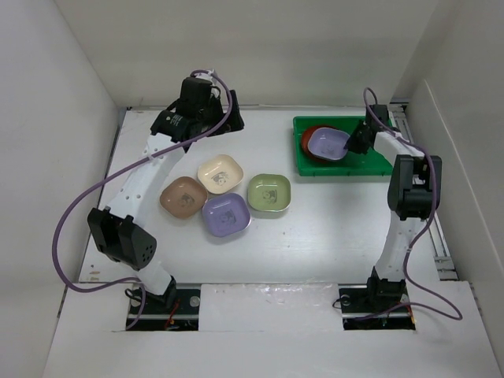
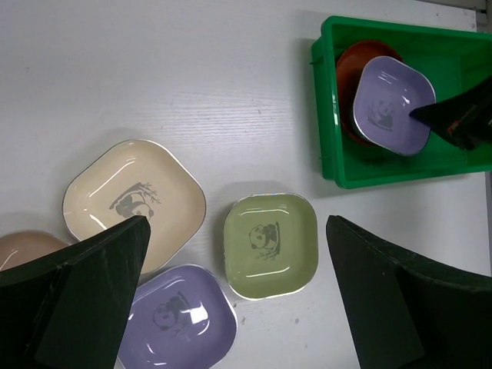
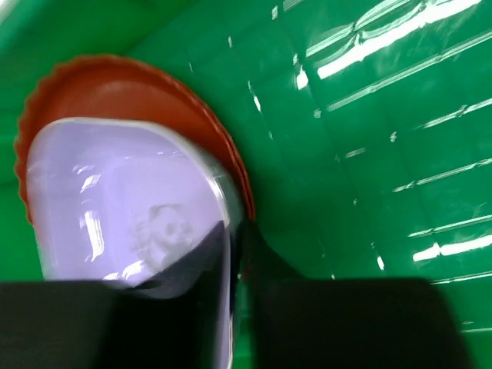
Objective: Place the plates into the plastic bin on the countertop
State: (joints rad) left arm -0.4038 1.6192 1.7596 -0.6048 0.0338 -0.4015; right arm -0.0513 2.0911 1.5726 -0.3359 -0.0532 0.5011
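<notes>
The right gripper (image 3: 234, 261) is clamped on the near rim of the held lavender plate (image 1: 327, 143). That plate sits tilted over the red-orange plates (image 1: 309, 142) at the left end of the green bin (image 1: 346, 169), whose right half is bare. The left gripper (image 2: 237, 223) hangs spread and empty above the cream plate (image 1: 220, 173), tan-pink plate (image 1: 183, 197), loose lavender plate (image 1: 226, 214) and olive-green plate (image 1: 269, 193), which are clustered close together. Open white countertop (image 1: 339, 228) separates the cluster from the bin, and white walls (image 1: 260, 47) enclose everything
</notes>
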